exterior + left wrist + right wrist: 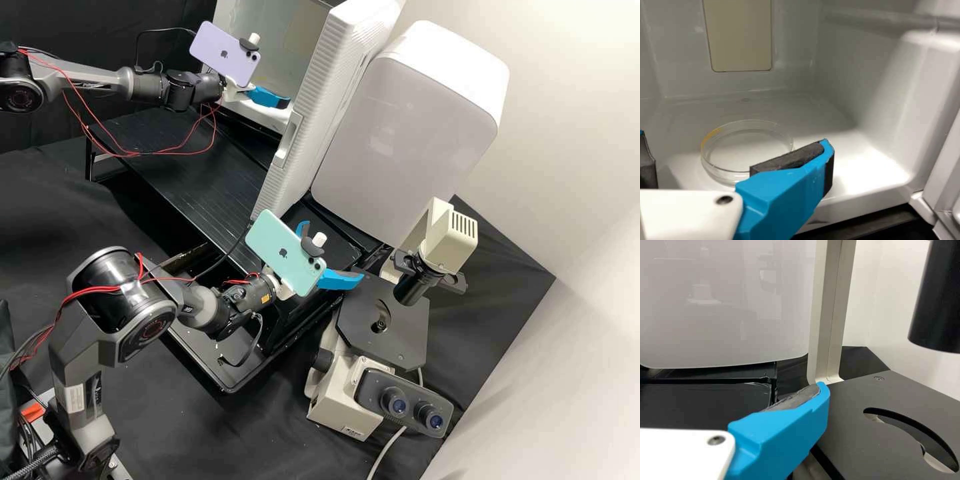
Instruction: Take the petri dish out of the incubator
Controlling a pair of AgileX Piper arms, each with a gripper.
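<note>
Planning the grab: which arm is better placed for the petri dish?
Left arm: its open jaws face the clear round petri dish inside the white incubator; the right arm sits at the black microscope stage.

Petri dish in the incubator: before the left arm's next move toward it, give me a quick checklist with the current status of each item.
1. Incubator door swung open: ok.
2. Petri dish lying flat on the incubator floor: ok.
3. Left gripper open at the chamber mouth: ok.
4. Fingers straddling the dish: cannot tell; one pad sits at its near edge.
5. Dish covered or uncovered: cannot tell.
6. Right gripper open, away from the chamber, by the microscope stage: ok.
</note>
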